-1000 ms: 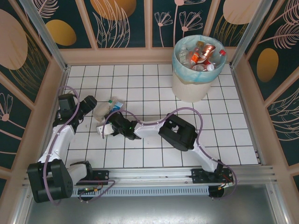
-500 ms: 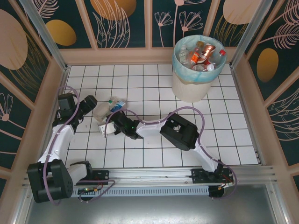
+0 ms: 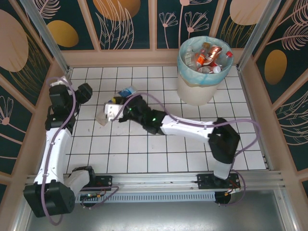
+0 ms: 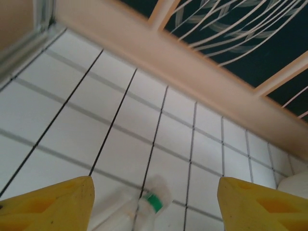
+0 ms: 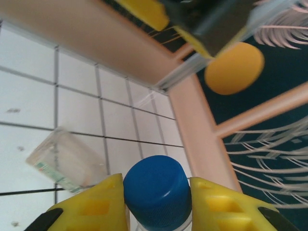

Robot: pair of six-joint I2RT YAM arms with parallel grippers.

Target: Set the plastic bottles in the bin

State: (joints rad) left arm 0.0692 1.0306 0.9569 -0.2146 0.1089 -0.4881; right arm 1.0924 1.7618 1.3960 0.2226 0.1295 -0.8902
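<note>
From above, I see the right gripper (image 3: 119, 99) clenched on a blue-capped bottle (image 3: 127, 91) over the tiles (image 3: 144, 154), left of centre. A clear bottle (image 3: 102, 117) lies just beside it. The bin (image 3: 192, 94) stands far right, holding more bottles (image 3: 208, 57).

Left wrist: the left gripper (image 4: 154, 183) is spread wide, with a green-capped bottle (image 4: 153, 202) on the tiles beyond.

Right wrist: yellow fingers (image 5: 96, 204) pinch the blue cap.

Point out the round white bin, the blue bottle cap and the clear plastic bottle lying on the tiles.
round white bin (image 3: 192, 92): top external view, bare side wall.
blue bottle cap (image 5: 156, 185): right wrist view, its top.
clear plastic bottle (image 5: 67, 161): right wrist view, middle of body.
</note>
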